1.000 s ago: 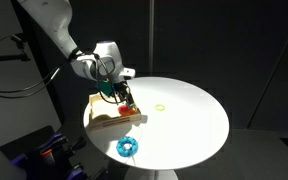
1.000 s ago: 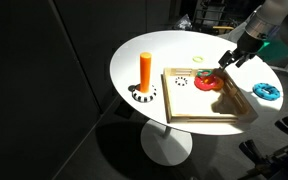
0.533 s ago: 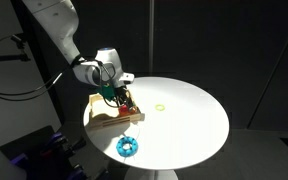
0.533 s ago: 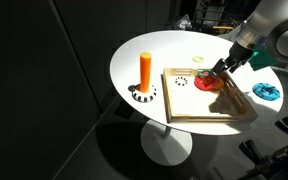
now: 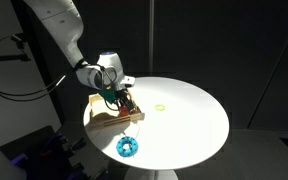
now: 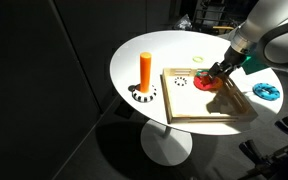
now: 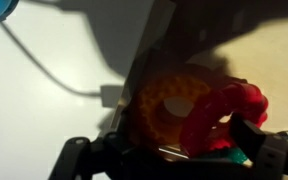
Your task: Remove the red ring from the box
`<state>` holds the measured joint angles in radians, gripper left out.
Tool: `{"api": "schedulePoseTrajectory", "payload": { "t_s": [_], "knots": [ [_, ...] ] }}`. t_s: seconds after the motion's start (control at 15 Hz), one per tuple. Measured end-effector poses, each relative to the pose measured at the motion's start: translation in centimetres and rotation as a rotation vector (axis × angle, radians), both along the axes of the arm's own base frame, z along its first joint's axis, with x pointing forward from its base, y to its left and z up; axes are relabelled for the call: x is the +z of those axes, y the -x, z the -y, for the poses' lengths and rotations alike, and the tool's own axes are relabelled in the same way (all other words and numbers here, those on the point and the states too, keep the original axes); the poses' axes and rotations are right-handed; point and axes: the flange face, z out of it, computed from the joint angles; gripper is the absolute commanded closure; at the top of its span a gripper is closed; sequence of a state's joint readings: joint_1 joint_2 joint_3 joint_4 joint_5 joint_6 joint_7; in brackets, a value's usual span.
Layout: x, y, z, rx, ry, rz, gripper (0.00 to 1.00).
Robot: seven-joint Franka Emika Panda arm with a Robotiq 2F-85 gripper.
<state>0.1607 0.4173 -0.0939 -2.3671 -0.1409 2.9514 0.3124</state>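
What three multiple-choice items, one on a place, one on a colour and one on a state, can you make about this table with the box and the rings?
1. Where does the red ring lie?
A) outside the box
B) inside the box
C) lifted in the air

2. What colour is the thick ring on the table outside the box?
A) blue
B) black
C) purple

3. How does the orange post stand?
A) lying flat
B) upright
C) leaning on the box

Key:
1 B: in both exterior views it rests within the box's low walls.
2 A: it shows bright blue in both exterior views.
3 B: it rises straight from its base.
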Motion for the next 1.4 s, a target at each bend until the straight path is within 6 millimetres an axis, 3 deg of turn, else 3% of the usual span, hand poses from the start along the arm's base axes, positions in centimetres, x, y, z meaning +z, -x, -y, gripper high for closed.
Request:
{"api": "schedulePoseTrajectory", "payload": {
  "t_s": [0.07,0.27,0.47,0.53,0.67,0.87,1.07,1.13,1.2,1.4],
  "knots": [
    [0.0,-0.2,0.0,-0.006,-0.004,0.007,0.17],
    [0.1,-0.8,-0.1,-0.026,-0.016,0.022,0.34],
    [0.4,-1.4,-0.1,-0.039,-0.024,0.037,0.6],
    [0.5,-1.5,-0.1,-0.042,-0.026,0.039,0.62],
    [0.3,-1.6,-0.6,-0.044,-0.033,0.039,0.39],
    [0.3,-1.7,-1.3,-0.039,-0.039,0.044,0.18],
    [0.1,-1.7,-1.4,-0.036,-0.039,0.042,0.13],
    [0.0,-1.7,-1.4,-0.036,-0.039,0.041,0.21],
    [0.0,-1.7,-1.4,-0.037,-0.039,0.04,0.38],
    [-0.2,-1.6,-1.4,-0.038,-0.039,0.037,0.52]
  ]
}}
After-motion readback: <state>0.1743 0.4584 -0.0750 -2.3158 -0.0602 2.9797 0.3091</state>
